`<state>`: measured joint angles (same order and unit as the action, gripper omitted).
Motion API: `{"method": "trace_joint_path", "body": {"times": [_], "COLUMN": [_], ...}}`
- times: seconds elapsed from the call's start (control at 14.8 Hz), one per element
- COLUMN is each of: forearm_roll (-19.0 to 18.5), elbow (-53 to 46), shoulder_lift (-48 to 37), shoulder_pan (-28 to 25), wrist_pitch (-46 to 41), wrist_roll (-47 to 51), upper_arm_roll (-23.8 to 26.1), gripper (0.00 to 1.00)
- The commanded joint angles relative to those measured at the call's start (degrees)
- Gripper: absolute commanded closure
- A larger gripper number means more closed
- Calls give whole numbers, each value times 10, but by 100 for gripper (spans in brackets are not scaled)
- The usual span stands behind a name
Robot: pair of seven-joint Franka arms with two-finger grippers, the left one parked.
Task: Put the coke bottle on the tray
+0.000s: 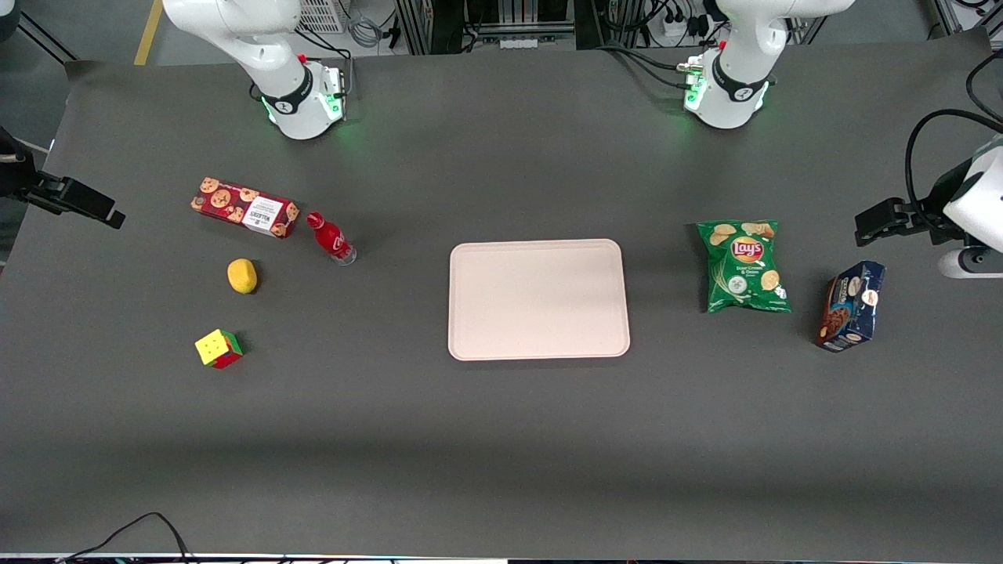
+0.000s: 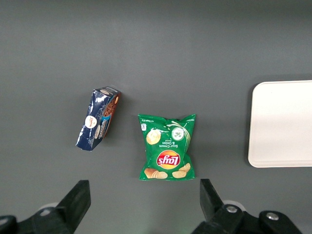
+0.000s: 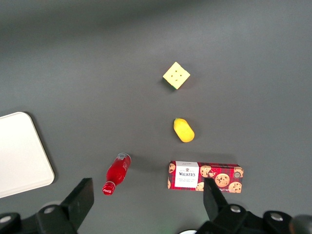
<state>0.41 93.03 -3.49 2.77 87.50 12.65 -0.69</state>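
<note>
The coke bottle (image 1: 331,238), with red cap and red wrap, lies on the dark table beside the red cookie box, toward the working arm's end. It also shows in the right wrist view (image 3: 117,173). The pale pinkish-beige tray (image 1: 538,299) lies flat and bare at the table's middle; its corner shows in the right wrist view (image 3: 19,151). My right gripper (image 1: 110,215) hovers high over the table's working-arm end, well away from the bottle. In its wrist view the gripper (image 3: 146,195) is open and empty, fingers wide apart.
A red cookie box (image 1: 244,207), a yellow lemon (image 1: 242,276) and a colour cube (image 1: 219,348) lie near the bottle. A green Lay's bag (image 1: 743,266) and a blue snack packet (image 1: 852,305) lie toward the parked arm's end.
</note>
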Motion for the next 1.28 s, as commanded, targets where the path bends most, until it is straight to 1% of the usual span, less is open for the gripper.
{"method": "trace_joint_path", "body": {"times": [0.0, 0.4, 0.88, 1.08, 1.21], "forearm_roll": [0, 1, 1, 3, 6], "elbow": [7, -14, -14, -14, -13], "shoulder_lift": [-5, 11, 12, 12, 12], "shoulder_pan": [9, 13, 10, -6, -38], "wrist_pitch": [3, 0, -1, -4, -21], "wrist_roll": [-13, -12, -12, -12, -9], "upper_arm_roll": [5, 3, 6, 3, -7], "gripper": [0, 0, 0, 0, 0]}}
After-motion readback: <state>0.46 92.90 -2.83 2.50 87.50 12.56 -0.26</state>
